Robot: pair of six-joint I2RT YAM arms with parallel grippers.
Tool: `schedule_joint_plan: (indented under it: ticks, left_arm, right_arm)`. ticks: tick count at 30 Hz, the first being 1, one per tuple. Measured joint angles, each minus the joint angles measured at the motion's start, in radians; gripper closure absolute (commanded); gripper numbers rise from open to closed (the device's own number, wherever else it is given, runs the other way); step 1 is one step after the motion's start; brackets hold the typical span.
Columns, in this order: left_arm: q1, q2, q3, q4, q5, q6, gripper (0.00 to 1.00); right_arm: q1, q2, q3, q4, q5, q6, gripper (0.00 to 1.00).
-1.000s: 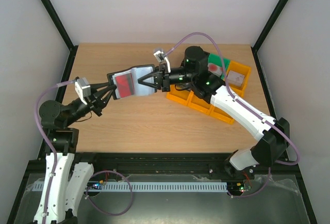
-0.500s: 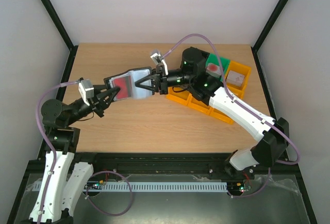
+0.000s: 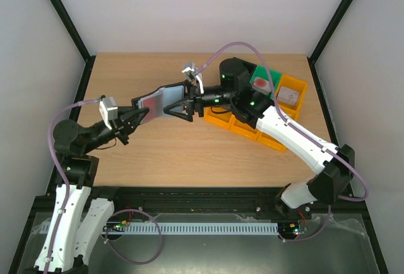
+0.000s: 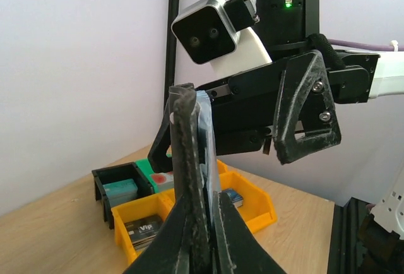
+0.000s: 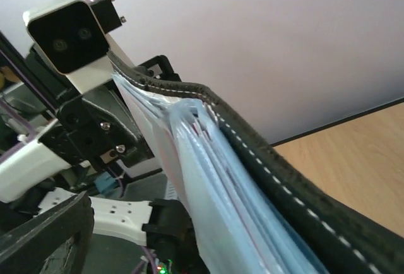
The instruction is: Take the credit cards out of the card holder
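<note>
The card holder (image 3: 161, 100) hangs above the table, turned nearly on edge, with my left gripper (image 3: 136, 119) shut on its left end. In the left wrist view my left gripper (image 4: 206, 195) pinches its black cover (image 4: 184, 135) and blue-grey sleeves. My right gripper (image 3: 175, 107) stands open around the holder's right end, its jaws wide on either side. Up close, the stitched black cover (image 5: 271, 163) and blue-grey sleeves (image 5: 218, 189) fill the right wrist view, with thin reddish edges of the credit cards (image 5: 205, 122) between them. One right finger (image 5: 44, 236) shows at the lower left.
Yellow bins (image 3: 243, 129) lie on the table behind and to the right of the holder, beside a green bin (image 3: 273, 75). One yellow bin holds a black "Vip" card (image 4: 142, 228). A black bin (image 4: 104, 182) holds a teal block. Bare wood lies in front.
My right gripper has opened and let go of the holder's right end. The holder has tipped further on edge, but the red card face still shows from above.
</note>
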Motion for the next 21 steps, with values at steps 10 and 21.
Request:
schedule_joint_plan:
  ticks: [10, 21]
  left_arm:
    - [0.000, 0.001, -0.014, 0.060, 0.047, -0.080, 0.98]
    - [0.005, 0.004, -0.015, 0.091, 0.043, -0.151, 0.85]
  right_arm:
    - [0.040, 0.045, 0.042, 0.011, 0.053, -0.014, 0.36]
    - [0.033, 0.075, 0.050, 0.077, -0.045, 0.033, 0.98]
